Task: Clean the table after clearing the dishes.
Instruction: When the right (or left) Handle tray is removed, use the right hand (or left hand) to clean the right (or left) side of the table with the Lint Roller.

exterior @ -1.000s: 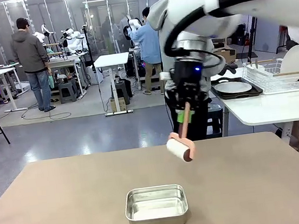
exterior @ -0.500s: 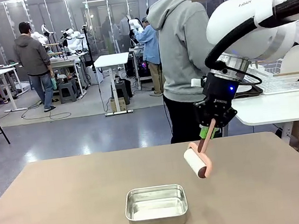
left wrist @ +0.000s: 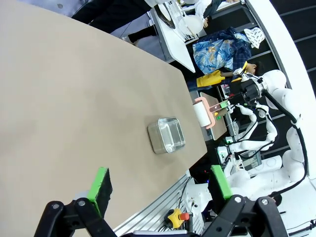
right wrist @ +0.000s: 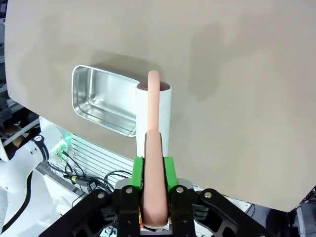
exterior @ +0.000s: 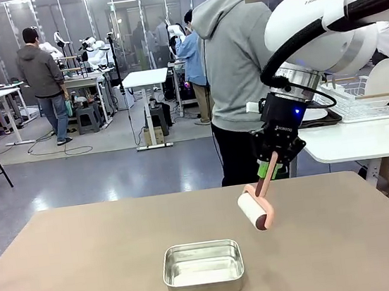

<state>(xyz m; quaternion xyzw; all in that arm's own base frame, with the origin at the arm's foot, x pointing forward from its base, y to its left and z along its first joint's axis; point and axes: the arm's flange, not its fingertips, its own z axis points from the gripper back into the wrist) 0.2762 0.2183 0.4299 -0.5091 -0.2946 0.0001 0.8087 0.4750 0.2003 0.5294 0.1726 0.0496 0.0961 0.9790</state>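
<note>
My right gripper (exterior: 271,165) is shut on the pink handle of a lint roller (exterior: 256,210), whose white roll hangs tilted over the tan table (exterior: 82,273), right of and beyond the steel pan. In the right wrist view the handle runs up between the green pads of the right gripper (right wrist: 153,177) to the roll (right wrist: 153,111). My left gripper (left wrist: 160,183) is open and holds nothing, high above the table (left wrist: 59,94). A white plate (exterior: 384,78) stands in the wire rack on the white side table, with a dark tray (exterior: 322,117) beside it.
A small steel pan (exterior: 203,267) sits on the table near its front middle, also seen from the wrists (right wrist: 101,98) (left wrist: 166,135). A person in a grey hoodie (exterior: 233,55) stands at the far edge, back turned. The white side table (exterior: 354,141) is at the far right.
My right arm swung to the right and a little lower with the lint roller, uncovering the person behind it. Over the last half second it barely shifted.
</note>
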